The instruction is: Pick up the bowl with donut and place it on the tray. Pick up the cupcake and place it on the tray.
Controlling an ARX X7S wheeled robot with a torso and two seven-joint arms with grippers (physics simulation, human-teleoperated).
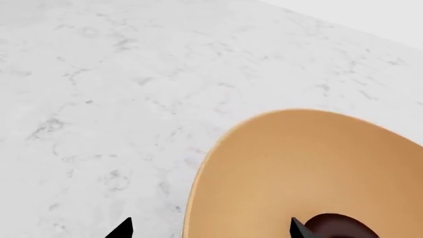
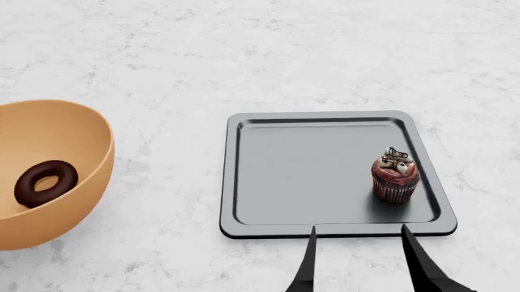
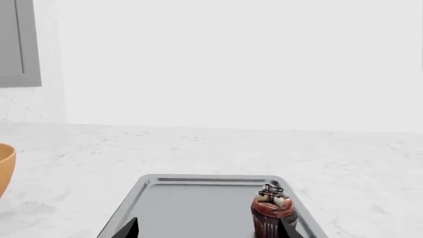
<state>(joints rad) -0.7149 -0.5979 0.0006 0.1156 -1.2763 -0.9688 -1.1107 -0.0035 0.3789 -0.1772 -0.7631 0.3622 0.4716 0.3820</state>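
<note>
The tan-orange bowl [image 2: 57,140] stands on the marble counter at the left, with the dark-glazed donut [image 2: 45,182] inside it. My left gripper [image 1: 211,229] is open. One fingertip is outside the bowl [image 1: 297,168] and the other inside, beside the donut [image 1: 343,227], so the rim lies between them. The dark grey tray [image 2: 309,164] lies in the middle, and the cupcake [image 2: 395,176] stands upright on its right side. At the tray's near edge my right gripper [image 2: 358,227] is open and empty. The cupcake [image 3: 273,210] sits just ahead of one fingertip [image 3: 288,229] on the tray [image 3: 191,203].
White marble counter [image 2: 260,55] extends all around the tray and bowl. A pale wall and a grey cabinet edge [image 3: 20,44] rise beyond the counter's far side. The bowl's rim [image 3: 5,163] shows at the right wrist view's edge.
</note>
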